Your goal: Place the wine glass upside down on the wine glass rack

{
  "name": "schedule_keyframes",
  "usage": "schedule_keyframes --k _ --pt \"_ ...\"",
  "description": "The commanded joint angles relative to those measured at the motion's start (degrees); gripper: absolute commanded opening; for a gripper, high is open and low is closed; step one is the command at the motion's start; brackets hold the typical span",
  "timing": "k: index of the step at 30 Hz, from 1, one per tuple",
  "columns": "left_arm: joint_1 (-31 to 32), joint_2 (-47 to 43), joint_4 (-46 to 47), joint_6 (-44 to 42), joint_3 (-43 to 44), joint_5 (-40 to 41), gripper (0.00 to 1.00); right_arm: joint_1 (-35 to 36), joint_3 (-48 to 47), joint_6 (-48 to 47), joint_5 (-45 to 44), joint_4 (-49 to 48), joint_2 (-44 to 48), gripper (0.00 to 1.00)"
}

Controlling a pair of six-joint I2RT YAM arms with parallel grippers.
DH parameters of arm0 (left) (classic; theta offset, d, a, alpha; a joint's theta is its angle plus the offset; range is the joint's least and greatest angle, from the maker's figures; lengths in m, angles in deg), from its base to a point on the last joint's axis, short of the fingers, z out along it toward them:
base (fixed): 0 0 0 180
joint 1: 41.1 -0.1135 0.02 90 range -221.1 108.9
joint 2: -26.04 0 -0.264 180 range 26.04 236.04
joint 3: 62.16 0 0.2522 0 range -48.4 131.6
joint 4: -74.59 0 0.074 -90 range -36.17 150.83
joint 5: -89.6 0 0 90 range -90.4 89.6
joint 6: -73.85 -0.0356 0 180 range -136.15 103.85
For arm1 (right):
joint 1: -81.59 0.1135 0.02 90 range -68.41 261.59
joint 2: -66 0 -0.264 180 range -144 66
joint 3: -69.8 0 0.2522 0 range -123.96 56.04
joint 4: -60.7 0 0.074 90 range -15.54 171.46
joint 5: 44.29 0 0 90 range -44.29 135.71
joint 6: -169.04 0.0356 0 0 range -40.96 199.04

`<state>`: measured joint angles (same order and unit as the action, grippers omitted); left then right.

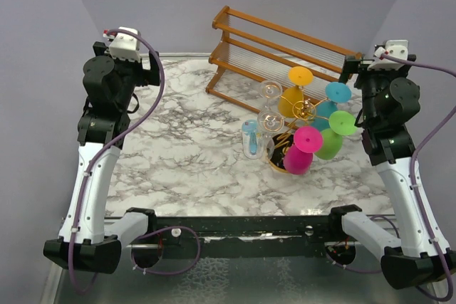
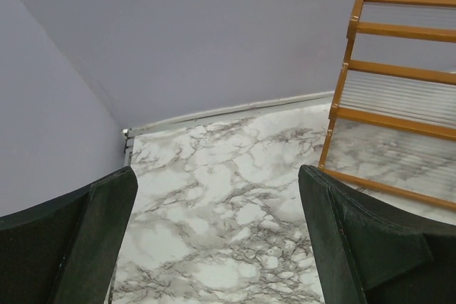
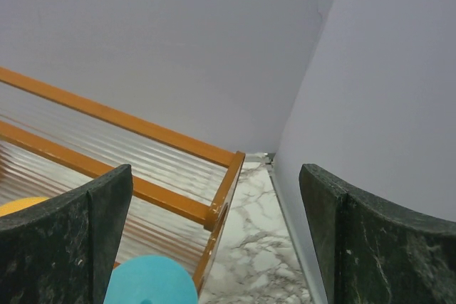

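I can read no writing in any of my three views. No lettering, brand, number or sign shows on the gold rack (image 1: 305, 110), the wooden rack (image 1: 271, 48) or the table (image 1: 185, 140).

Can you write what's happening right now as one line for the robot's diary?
left pincer: open, empty | right pincer: open, empty | rack: glasses hanging upside down
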<state>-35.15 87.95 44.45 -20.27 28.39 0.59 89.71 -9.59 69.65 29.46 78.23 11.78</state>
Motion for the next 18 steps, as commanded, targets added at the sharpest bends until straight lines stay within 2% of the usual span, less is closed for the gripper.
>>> schedule_keyframes --k 1,5,7,13,18 --pt "-0.4 -2.6 -1.1 -2.1 2.2 1.3 0.99 -0.3 -0.3 -7.7 1.7 -0.5 1.8 1.00" --pt "-0.4 -3.6 0.8 -2.0 1.1 0.4 0.99 -0.3 -0.2 -7.3 7.4 4.3 2.7 1.00" --pt "-0.5 -4.1 1.2 -0.2 -0.6 2.5 0.99 -0.3 0.3 -8.6 9.7 6.2 3.2 1.00" --pt "-0.4 -6.3 0.9 0.0 -2.7 3.4 0.99 -0.3 -1.0 -9.0 7.4 12.3 4.6 1.00" --pt "-0.4 -7.9 -2.6 -2.2 -2.7 0.0 0.99 -0.3 -3.7 -7.7 9.5 18.1 5.7 1.00"
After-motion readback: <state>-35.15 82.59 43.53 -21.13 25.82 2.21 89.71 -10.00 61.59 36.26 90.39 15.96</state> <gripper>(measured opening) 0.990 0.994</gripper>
